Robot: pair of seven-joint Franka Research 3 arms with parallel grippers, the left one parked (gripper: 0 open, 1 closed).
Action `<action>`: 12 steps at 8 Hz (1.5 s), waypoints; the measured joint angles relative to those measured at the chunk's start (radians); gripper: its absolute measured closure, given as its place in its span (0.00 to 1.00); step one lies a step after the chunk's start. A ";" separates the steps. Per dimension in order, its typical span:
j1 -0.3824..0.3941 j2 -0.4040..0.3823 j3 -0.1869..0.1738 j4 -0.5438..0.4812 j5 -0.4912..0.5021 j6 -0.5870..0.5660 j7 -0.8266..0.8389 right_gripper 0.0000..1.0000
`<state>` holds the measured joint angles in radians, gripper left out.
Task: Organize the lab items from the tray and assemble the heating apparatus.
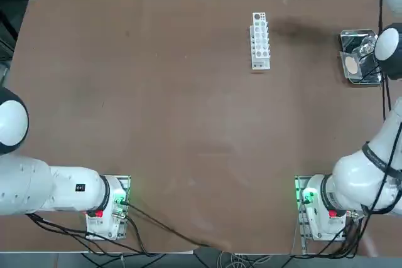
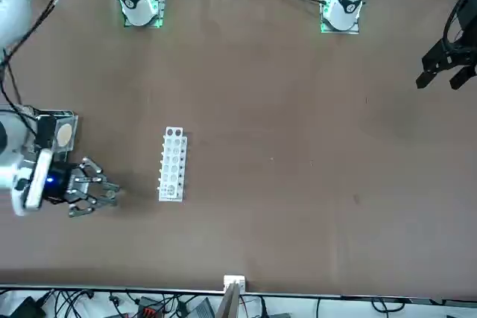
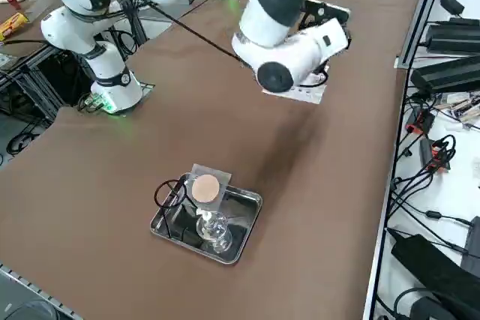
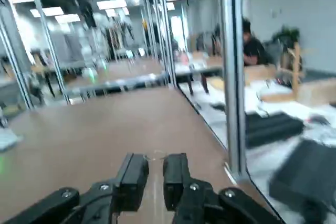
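On the brown worktop (image 3: pixel 315 207) we count one shiny metal tray (image 3: pixel 251 201) holding one clear glass burner bottle (image 3: pixel 212 228), one black wire tripod (image 3: pixel 169 193) and one grey mesh square (image 3: pixel 206 188); our right pincer (image 4: pixel 155 170), raised apart, grasps something, fingers nearly closed.

A robotics lab. A broad brown table (image 1: pixel 157 123) bears two fixed arm bases with green status lights, and cables trail off its edges. Beyond the right gripper (image 4: pixel 155 174), aluminium frame posts (image 4: pixel 231 66), ceiling light panels and further workbenches fill a large hall, with a person (image 4: pixel 254 48) seated at a bench far ahead of it.
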<state>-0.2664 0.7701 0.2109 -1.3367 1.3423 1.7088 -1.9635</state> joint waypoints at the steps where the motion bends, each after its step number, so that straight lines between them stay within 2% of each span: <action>1: 0.009 0.019 0.009 -0.031 0.059 -0.019 -0.064 0.78; 4: 0.065 0.029 0.019 -0.088 0.188 -0.030 -0.170 0.78; 8: 0.097 0.033 0.020 -0.097 0.247 -0.029 -0.248 0.78; 12: 0.094 0.080 0.007 -0.100 0.249 -0.029 -0.322 0.78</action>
<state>-0.1722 0.8498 0.2180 -1.4371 1.5916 1.6800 -2.2855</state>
